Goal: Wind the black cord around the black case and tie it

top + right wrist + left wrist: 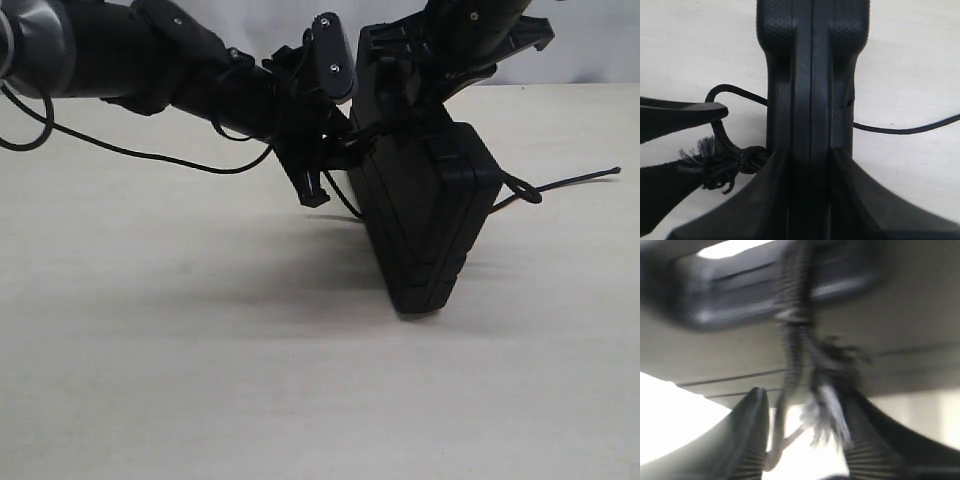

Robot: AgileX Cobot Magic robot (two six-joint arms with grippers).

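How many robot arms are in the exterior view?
2. The left arm reaches in from upper left, ending beside the black case; the right arm enters at top, jaws clamped on the case's upper edge.

The case (430,220) stands tilted on edge on the table (150,380). The cord (570,182) trails from its 3 o'clock; left gripper (338,160) at its 10 o'clock, right gripper (405,95) at 12.

The left wrist view is blurred: the black cord (792,350) and the black case (725,300) are smeared.
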